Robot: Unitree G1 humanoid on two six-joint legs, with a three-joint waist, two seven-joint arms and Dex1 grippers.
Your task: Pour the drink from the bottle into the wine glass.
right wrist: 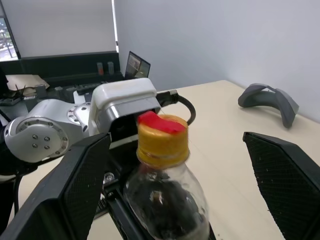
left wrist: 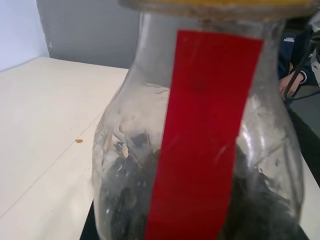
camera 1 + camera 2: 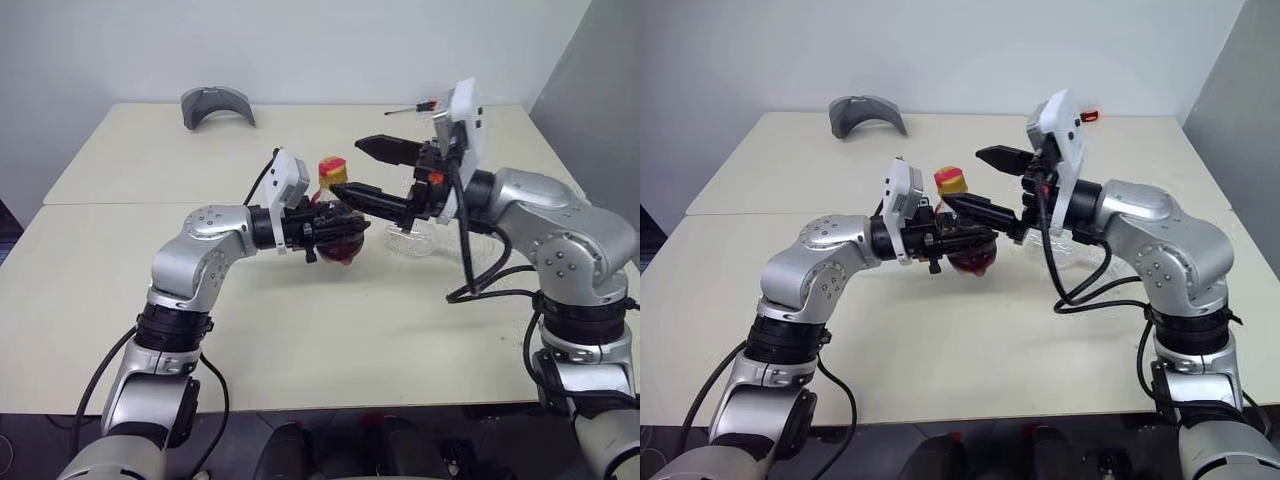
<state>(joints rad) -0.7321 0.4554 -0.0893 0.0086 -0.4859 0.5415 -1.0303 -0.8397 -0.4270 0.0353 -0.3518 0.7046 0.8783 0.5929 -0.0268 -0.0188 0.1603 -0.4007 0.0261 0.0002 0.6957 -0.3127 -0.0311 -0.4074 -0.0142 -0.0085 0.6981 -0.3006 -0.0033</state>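
The bottle stands upright just above the table, and my left gripper is shut around its round body from the left. Its yellow-red cap is on. A red strip runs down the neck, and the dark drink fills the lower body. My right gripper is open, with one finger on each side of the cap and not touching it. The wine glass shows as a clear shape on the table behind my right gripper, partly hidden by it.
A grey curved object lies at the far left of the table. A thin tool with a red handle lies at the far right. A seam crosses the table. A person's hand shows beyond the table.
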